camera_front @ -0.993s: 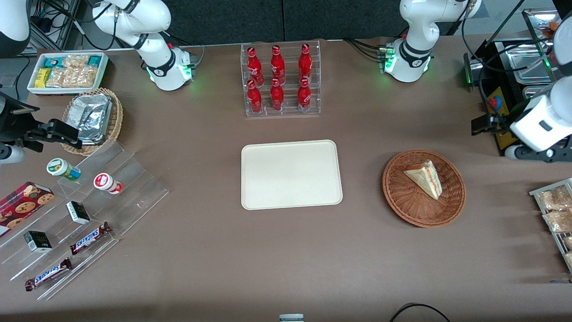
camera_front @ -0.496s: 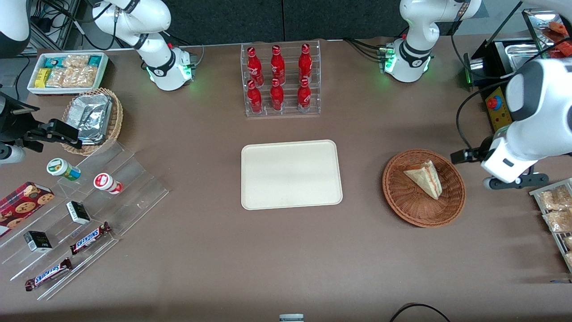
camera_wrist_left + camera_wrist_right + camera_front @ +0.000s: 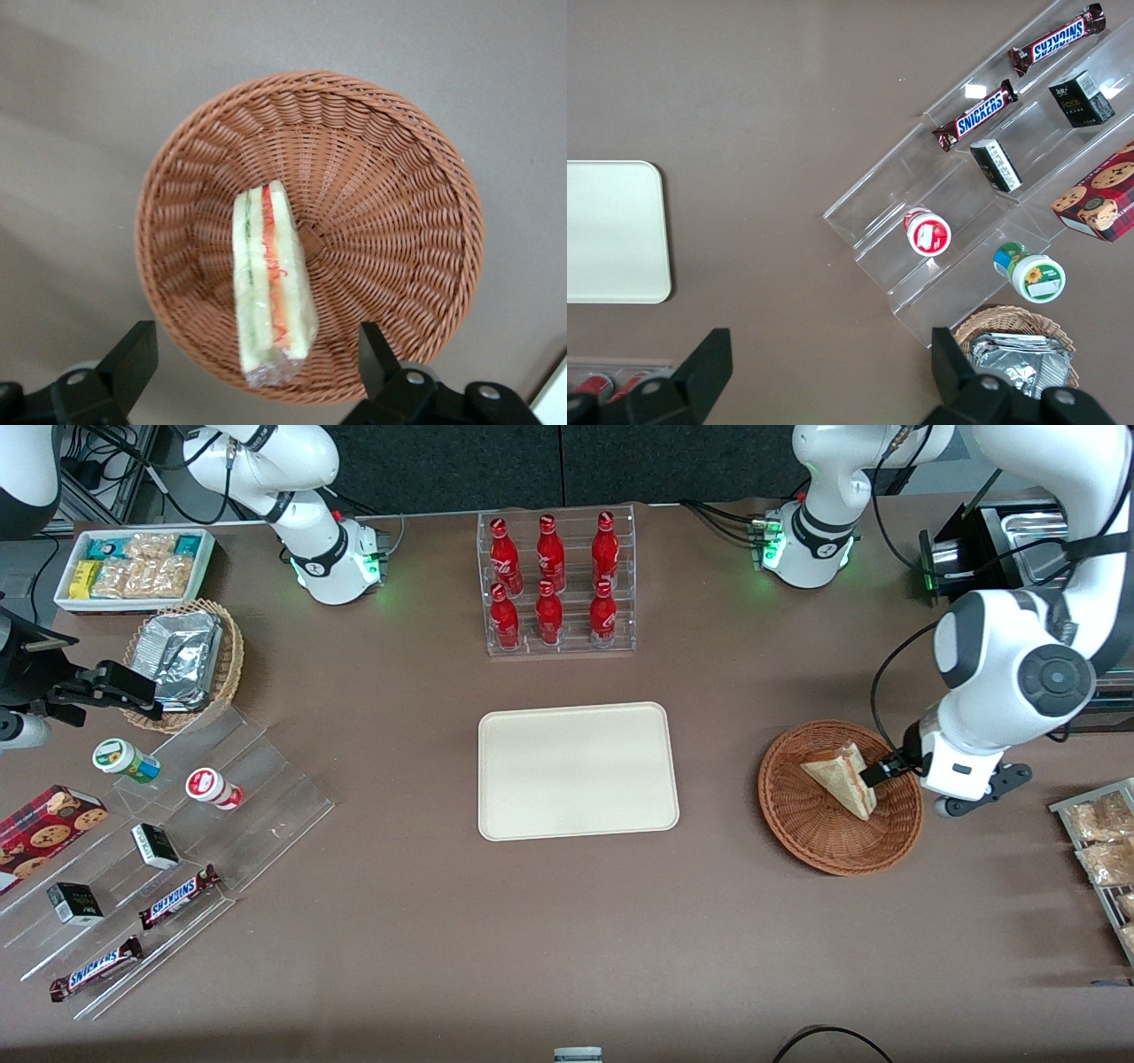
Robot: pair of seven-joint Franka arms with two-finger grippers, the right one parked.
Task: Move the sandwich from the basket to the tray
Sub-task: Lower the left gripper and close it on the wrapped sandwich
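The sandwich (image 3: 842, 778) is a pale wedge with red and green layers, lying in the reddish-brown wicker basket (image 3: 797, 828) toward the working arm's end of the table. In the left wrist view the sandwich (image 3: 266, 274) lies on its side across the basket (image 3: 390, 177), cut edge up. My left gripper (image 3: 886, 771) hovers over the basket's edge, above the sandwich's wide end. The gripper (image 3: 254, 350) is open, its black fingers (image 3: 133, 354) spread wide on either side of that end, touching nothing. The cream tray (image 3: 576, 771) lies bare at mid-table.
A clear rack of red bottles (image 3: 558, 584) stands farther from the front camera than the tray. Snack packets on a wire rack (image 3: 1103, 841) lie at the working arm's table edge. Acrylic steps (image 3: 177, 841) with bars and cups sit toward the parked arm's end.
The left arm has come almost straight down toward the basket, lowering the gripper over the sandwich. The sandwich, basket and tray have not moved.
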